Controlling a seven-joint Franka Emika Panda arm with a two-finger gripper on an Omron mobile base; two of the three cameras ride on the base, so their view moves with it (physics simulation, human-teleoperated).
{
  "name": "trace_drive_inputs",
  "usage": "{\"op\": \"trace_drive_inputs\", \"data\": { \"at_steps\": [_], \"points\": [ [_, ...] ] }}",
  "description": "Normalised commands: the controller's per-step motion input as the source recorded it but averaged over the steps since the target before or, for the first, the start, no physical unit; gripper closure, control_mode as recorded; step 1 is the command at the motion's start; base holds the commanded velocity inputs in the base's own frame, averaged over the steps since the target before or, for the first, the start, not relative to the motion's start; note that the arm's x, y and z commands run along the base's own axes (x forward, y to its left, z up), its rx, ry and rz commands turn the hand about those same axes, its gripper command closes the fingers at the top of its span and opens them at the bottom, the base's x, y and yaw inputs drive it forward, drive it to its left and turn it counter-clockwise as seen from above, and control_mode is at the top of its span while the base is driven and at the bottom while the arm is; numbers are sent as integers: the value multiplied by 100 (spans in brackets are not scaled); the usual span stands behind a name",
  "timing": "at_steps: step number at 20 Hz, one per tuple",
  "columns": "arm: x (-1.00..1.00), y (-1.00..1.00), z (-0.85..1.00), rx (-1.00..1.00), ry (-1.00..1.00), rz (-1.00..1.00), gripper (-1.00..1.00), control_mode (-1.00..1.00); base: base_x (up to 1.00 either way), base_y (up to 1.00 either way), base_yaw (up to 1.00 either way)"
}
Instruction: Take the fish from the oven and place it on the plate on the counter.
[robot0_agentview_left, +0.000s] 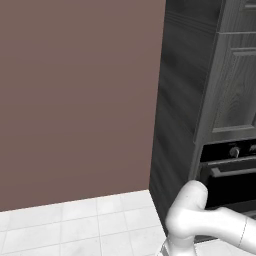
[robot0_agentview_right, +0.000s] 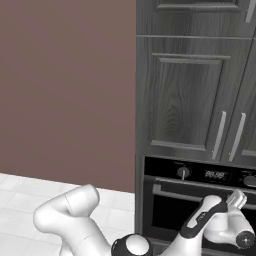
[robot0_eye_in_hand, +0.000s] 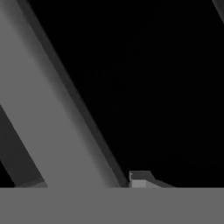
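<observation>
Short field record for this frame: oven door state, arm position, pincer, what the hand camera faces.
oven: built-in oven with black control strip and round knobs, black door shut
handle: grey bar handle across the door top
arm: white arm reaching to the handle's right end
pincer: at the bar; grip unclear
hand view: grey bar running diagonally against black door
cabinets: dark wood cupboard doors above

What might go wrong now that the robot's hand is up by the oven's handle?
1. The oven door is shut and the gripper is right at its handle. In the hand view the handle crosses at a slant, so the fingers might slip off when pulling.
2. The arm sits low and close in front of the door, so the door might bump it as it drops down.
</observation>
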Motion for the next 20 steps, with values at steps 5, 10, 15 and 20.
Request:
{"op": "trace_drive_inputs", "data": {
  "at_steps": [5, 10, 15, 20],
  "points": [
    [-81, 0, -83, 0, 9, -2, 100, -100, 0, 0, 0],
    [-84, 0, -99, 0, 7, -2, 100, -100, 0, 0, 0],
    [-84, 0, -100, 0, 6, -1, 100, -100, 0, 0, 0],
    [-83, -1, -100, 0, 5, -1, 100, -100, 0, 0, 0]
  ]
}}
